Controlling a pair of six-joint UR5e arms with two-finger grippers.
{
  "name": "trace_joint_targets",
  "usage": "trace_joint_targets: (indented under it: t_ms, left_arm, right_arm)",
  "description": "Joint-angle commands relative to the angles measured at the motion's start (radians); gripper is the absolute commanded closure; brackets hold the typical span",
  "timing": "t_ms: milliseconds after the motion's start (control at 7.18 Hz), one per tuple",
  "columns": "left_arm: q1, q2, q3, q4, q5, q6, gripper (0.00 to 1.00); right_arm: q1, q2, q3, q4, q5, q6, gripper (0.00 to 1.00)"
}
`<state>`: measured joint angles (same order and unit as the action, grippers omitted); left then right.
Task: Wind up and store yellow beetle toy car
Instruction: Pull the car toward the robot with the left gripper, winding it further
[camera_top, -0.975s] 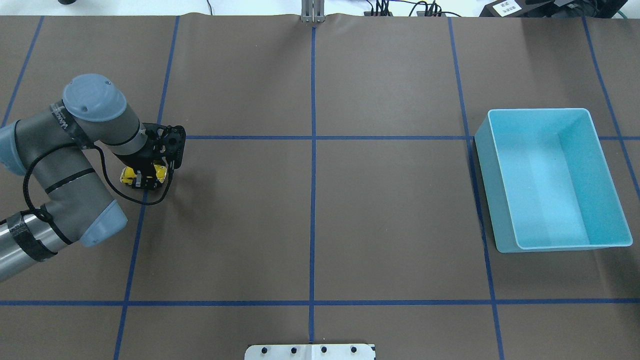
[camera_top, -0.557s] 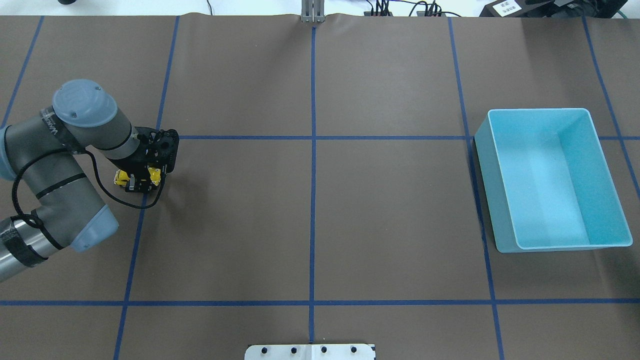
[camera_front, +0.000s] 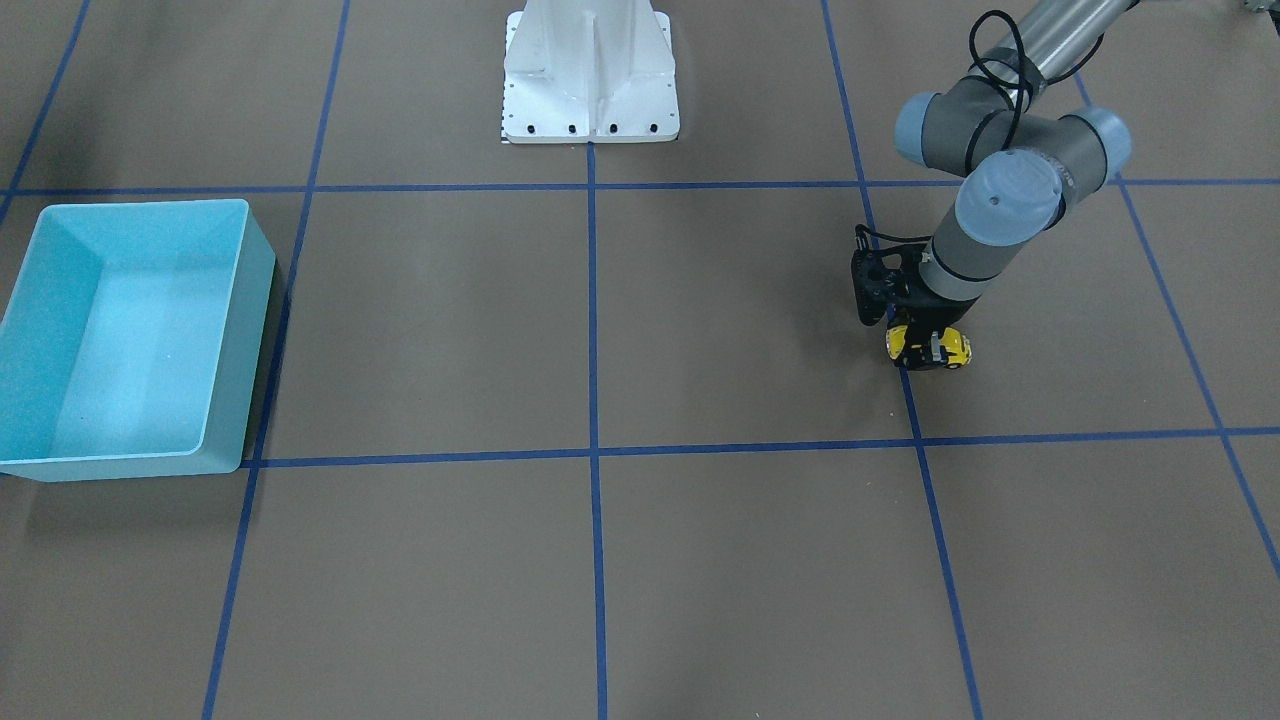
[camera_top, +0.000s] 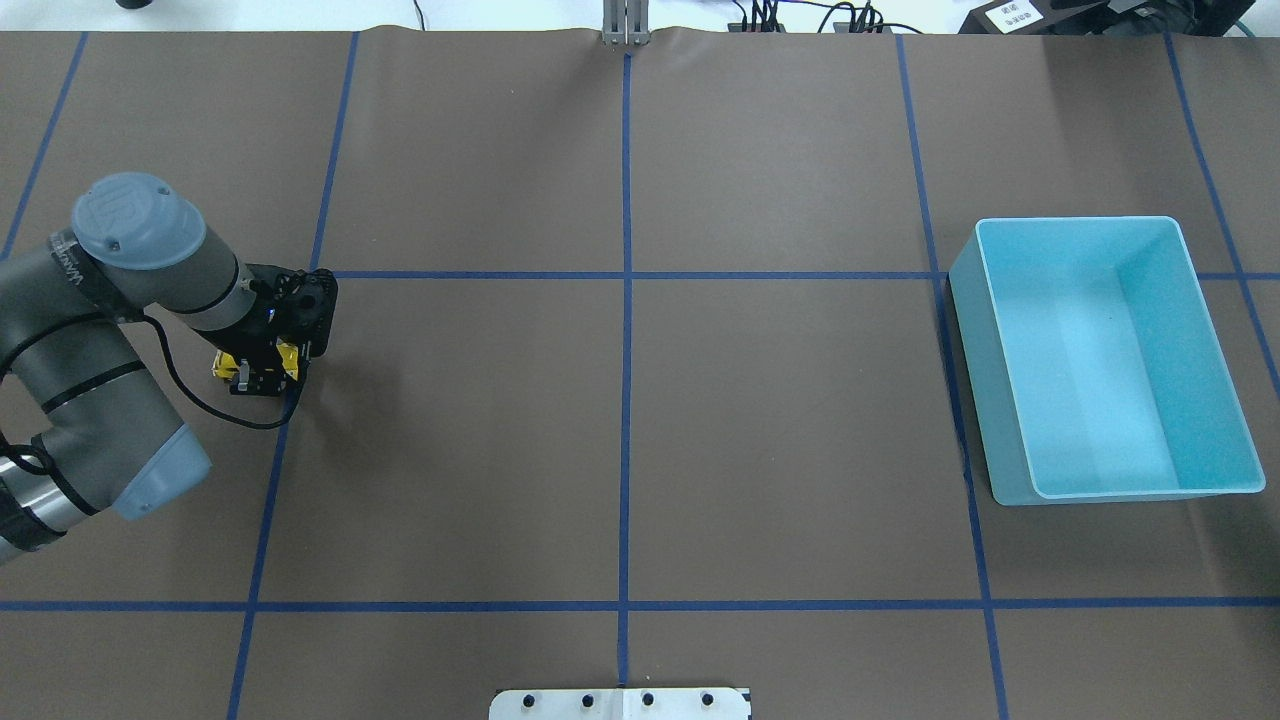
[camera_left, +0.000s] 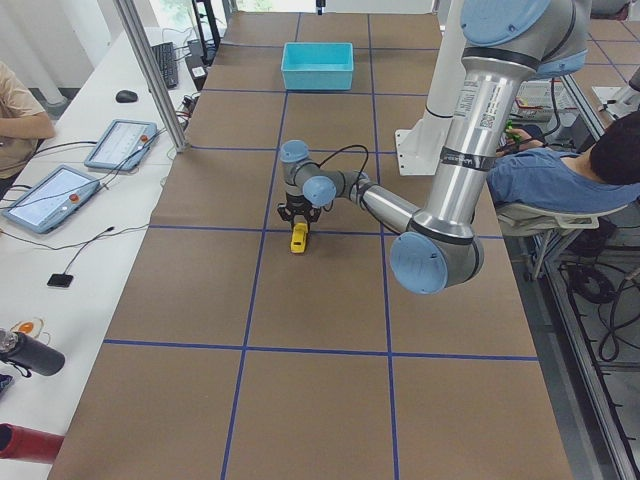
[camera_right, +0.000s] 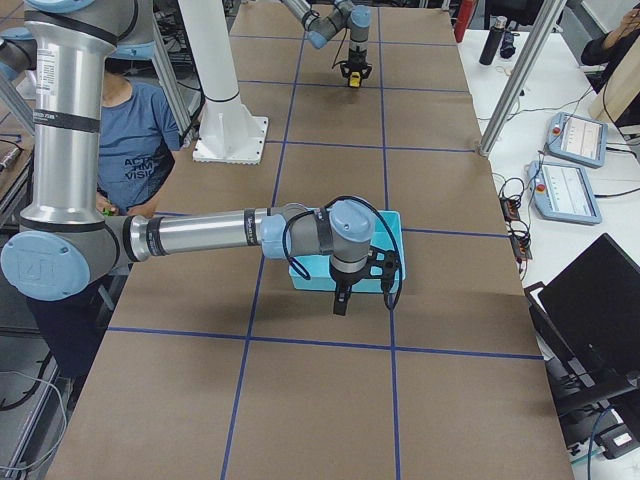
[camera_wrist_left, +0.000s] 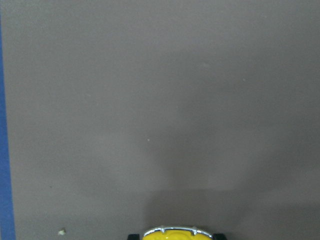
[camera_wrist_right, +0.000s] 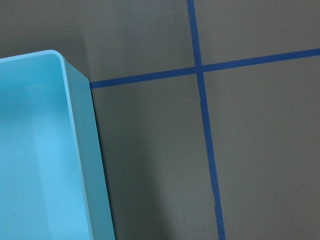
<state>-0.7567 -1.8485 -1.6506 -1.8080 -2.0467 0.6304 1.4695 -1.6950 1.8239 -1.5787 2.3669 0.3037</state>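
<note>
The yellow beetle toy car (camera_top: 222, 366) sits on the brown table at the left, close to a blue tape line. My left gripper (camera_top: 256, 376) is shut on its sides from above, hiding most of the body. From across the table the car (camera_front: 958, 348) shows under the same gripper (camera_front: 930, 352). The left wrist view catches only the car's yellow end (camera_wrist_left: 175, 233) at the bottom edge. My right gripper (camera_right: 341, 305) hangs beside the light blue bin (camera_top: 1075, 222); it shows in the right side view, and it is open.
The light blue bin (camera_front: 140, 205) stands open and empty at the right end; its wall (camera_wrist_right: 82, 125) fills the right wrist view's left. A white robot base (camera_front: 590, 75) sits at the table's near edge. A person sits behind the base (camera_right: 130, 140).
My left gripper has slid to the left across the table with the yellow car still in it. The bin has not moved.
</note>
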Motion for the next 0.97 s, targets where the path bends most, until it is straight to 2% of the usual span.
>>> trace_joint_targets:
  t_ms: [0,835]
  left_arm:
    - [-0.001,0.02,-0.008,-0.017,-0.001,0.002,1.0]
    - [-0.004,0.057,-0.006,-0.062,-0.001,0.061,1.0]
  right_arm:
    - [0.0,0.0,-0.002,0.0,0.0,0.0,0.0]
    - [0.0,0.0,-0.002,-0.001,0.0,0.0,0.0]
